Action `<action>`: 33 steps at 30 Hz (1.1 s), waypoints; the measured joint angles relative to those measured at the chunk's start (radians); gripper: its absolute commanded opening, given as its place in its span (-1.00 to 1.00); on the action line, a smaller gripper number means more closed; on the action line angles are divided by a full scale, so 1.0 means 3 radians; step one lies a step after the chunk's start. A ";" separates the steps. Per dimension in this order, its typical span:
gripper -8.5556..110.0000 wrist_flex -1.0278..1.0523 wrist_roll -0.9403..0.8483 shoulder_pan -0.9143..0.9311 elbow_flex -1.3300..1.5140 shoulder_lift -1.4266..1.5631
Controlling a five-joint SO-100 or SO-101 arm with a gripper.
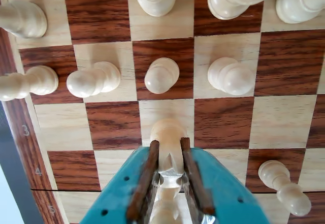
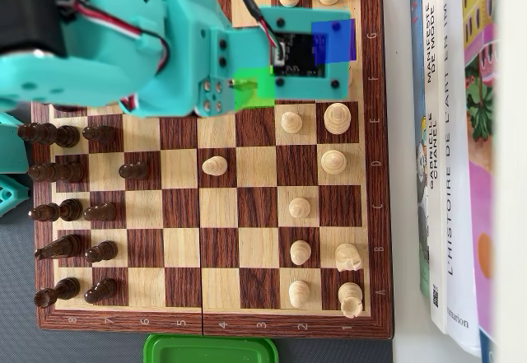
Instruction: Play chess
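Note:
In the wrist view my teal gripper (image 1: 169,142) is shut on a white knight (image 1: 167,131); its brown pads (image 1: 147,176) press both sides of the knight's neck. The knight's base stands out over a light square of the wooden chessboard (image 1: 114,125), just in front of the row of white pawns (image 1: 161,75). A further white pawn (image 1: 284,187) stands alone at the lower right. In the overhead view the teal arm (image 2: 189,50) covers the board's top rows and hides the jaws and the held knight. One white pawn (image 2: 215,165) stands advanced mid-board.
Black pieces (image 2: 66,210) line the board's left side in the overhead view, white pieces (image 2: 333,162) the right side. Books (image 2: 449,149) lie along the right of the board. A green lid (image 2: 210,350) sits below the board's bottom edge (image 2: 247,323).

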 measured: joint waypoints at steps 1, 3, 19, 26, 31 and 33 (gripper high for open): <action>-0.77 0.0000 -0.0015 0.0015 0.0000 -0.0010; -0.77 0.0000 -0.0046 0.0031 0.0000 -0.0015; -0.77 -0.0133 -0.0061 0.0036 0.0000 -0.0015; -0.77 -0.0153 -0.0061 -0.0010 0.0056 -0.0123; -0.77 -0.0153 -0.0066 -0.0015 0.0056 -0.0138; -0.77 -0.0153 -0.0066 -0.0015 0.0056 -0.0138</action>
